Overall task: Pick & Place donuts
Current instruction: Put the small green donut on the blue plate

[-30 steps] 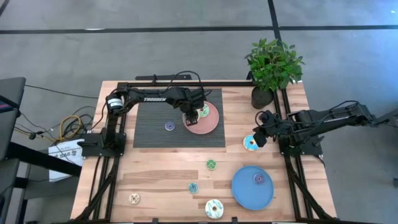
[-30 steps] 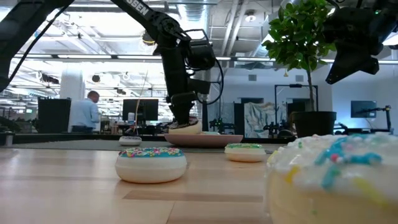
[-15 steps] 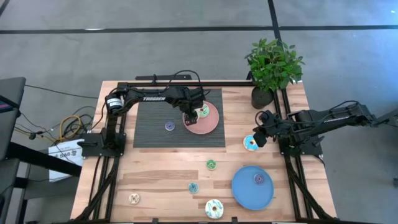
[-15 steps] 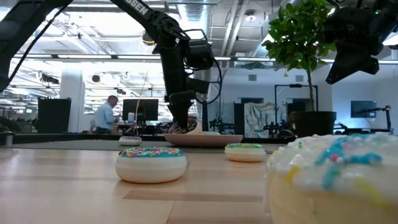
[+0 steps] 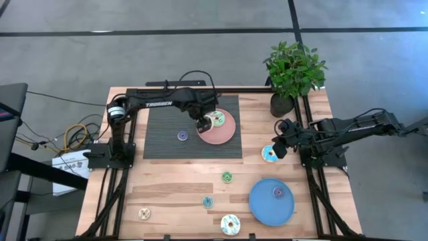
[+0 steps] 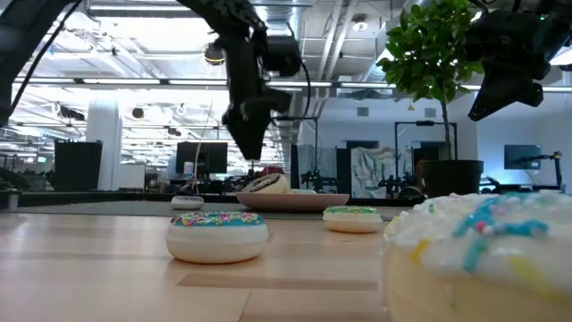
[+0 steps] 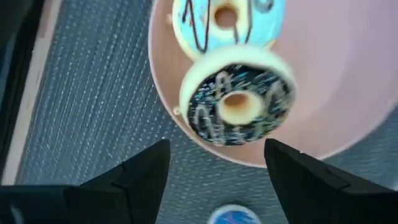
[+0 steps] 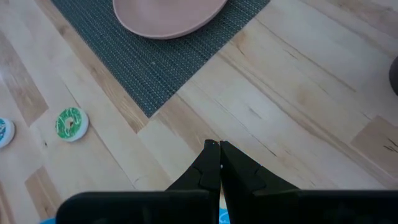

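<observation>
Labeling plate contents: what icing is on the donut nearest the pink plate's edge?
Chocolate-brown icing with pale sprinkles on a cream donut, overlapping a blue-iced one. Clearest in the left wrist view.

Two donuts lie touching on the pink plate (image 5: 224,134): a chocolate-iced donut (image 7: 237,104) with sprinkles, leaning against a light-blue donut (image 7: 227,22) with dark drizzle. A purple donut (image 5: 182,136) lies on the dark mat, another small one (image 5: 278,193) on the blue plate, and green (image 5: 227,177), teal (image 5: 208,201), cream (image 5: 144,213) and two larger ones, one white-iced and one light-blue-iced, lie flat on the bench.
</observation>
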`<state>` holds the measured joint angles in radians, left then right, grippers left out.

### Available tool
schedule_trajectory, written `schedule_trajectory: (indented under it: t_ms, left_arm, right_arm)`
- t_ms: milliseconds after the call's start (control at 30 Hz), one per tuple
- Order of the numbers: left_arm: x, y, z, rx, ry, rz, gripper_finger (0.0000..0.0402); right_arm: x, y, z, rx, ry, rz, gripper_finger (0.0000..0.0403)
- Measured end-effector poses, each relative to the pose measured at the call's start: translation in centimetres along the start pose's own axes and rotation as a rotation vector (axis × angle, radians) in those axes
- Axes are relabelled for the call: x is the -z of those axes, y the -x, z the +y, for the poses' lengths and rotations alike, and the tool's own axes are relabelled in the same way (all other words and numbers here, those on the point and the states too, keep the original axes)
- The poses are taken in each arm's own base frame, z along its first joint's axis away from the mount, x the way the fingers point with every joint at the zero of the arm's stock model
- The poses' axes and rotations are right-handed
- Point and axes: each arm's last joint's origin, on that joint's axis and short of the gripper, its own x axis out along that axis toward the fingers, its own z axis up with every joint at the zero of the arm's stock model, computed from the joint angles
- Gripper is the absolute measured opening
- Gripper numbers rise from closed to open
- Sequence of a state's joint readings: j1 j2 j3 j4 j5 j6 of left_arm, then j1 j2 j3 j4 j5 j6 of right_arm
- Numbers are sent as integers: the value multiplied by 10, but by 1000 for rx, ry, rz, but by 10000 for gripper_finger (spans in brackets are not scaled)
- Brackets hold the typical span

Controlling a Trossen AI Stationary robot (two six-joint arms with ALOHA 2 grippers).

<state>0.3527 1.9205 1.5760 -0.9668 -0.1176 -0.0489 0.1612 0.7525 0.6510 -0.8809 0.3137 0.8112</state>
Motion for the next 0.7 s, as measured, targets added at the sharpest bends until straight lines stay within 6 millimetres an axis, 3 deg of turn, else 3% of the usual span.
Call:
schedule_trajectory:
  t_ms: [167, 367, 500, 700]
  left_arm:
    - [5, 42, -18, 24, 140, -99, 254]
    - [29, 82, -76, -8, 113, -218, 224]
    - [53, 87, -123, 25, 73, -241, 158]
    - [84, 79, -182, 142, 49, -305, 20]
  right_arm:
    - [0, 0, 0, -4, -2, -4, 1]
    - [0, 0, 0, -1, -2, -5, 1]
    - [0, 0, 0, 1, -1, -2, 1]
    - [-1, -2, 2, -2, 9, -5, 1]
